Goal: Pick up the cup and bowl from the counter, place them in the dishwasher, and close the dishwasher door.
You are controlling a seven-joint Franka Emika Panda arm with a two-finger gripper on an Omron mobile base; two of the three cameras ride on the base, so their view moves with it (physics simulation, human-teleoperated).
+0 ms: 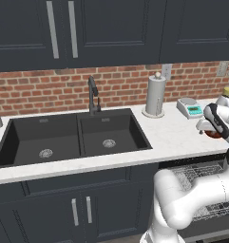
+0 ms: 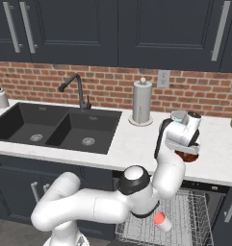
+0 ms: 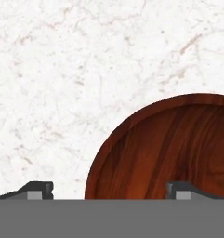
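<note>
Bowl [image 3: 167,148] sits on the counter [image 3: 62,83] right under the gripper [image 3: 108,190], whose fingers are spread wide across its rim. Go straight down, then pinch the rim gently.

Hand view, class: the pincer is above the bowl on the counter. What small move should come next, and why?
Probably a short descent, then closing. The pincer is open with one finger over the white counter and one over the inside of the bowl, so its rim lies between them. The cup already lies in the dishwasher rack.
</note>
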